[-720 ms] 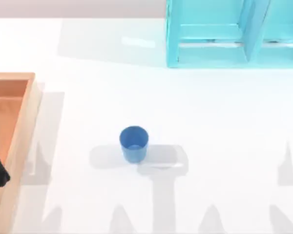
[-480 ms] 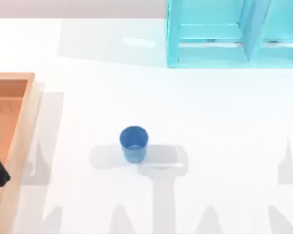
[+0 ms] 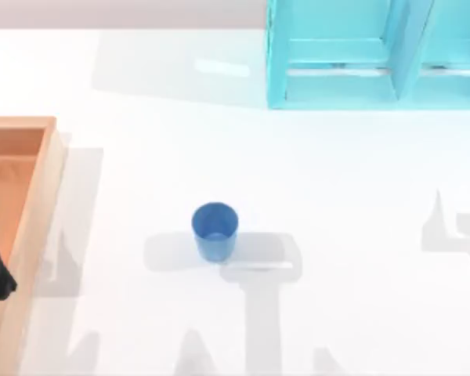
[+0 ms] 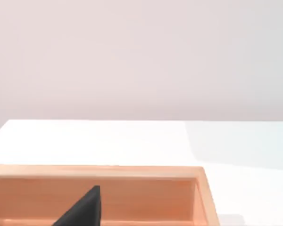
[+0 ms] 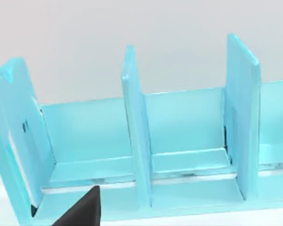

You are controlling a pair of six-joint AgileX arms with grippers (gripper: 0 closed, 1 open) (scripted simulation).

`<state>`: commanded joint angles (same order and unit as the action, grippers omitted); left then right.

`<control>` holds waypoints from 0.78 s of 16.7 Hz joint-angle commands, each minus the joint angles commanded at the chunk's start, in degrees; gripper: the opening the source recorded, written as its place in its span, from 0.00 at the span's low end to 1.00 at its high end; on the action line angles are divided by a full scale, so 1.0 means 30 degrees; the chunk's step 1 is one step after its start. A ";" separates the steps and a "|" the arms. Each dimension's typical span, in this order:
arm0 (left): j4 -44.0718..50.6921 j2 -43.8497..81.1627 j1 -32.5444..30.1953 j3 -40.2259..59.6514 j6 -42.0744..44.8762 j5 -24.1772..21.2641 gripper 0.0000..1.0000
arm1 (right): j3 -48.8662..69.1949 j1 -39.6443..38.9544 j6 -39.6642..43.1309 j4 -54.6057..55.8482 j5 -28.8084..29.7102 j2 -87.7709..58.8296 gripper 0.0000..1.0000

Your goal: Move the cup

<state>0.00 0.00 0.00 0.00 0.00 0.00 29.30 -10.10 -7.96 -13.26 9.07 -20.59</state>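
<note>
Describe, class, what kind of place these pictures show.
Probably a rendered tabletop test scene, not a real room: a bare white table holds only a small plain blue cup, a shallow wooden tray and a big turquoise cabinet.

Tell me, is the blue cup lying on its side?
No, the cup stands upright on the white table in the top view, its round rim facing up.
</note>
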 joint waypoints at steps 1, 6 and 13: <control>0.0000 0.0000 0.0000 0.0000 0.0000 0.0000 1.00 | 0.1917 -0.0698 -0.0445 -0.0925 0.0224 -0.1448 1.00; 0.0000 0.0000 0.0000 0.0000 0.0000 0.0000 1.00 | 1.3213 -0.4144 -0.2789 -0.5817 0.0645 -1.0672 1.00; 0.0000 0.0000 0.0000 0.0000 0.0000 0.0000 1.00 | 2.5459 -0.7973 -0.5757 -1.2153 0.0041 -2.1465 1.00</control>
<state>0.00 0.00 0.00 0.00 0.00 0.00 105.68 -34.02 -25.23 -49.72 9.19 -84.98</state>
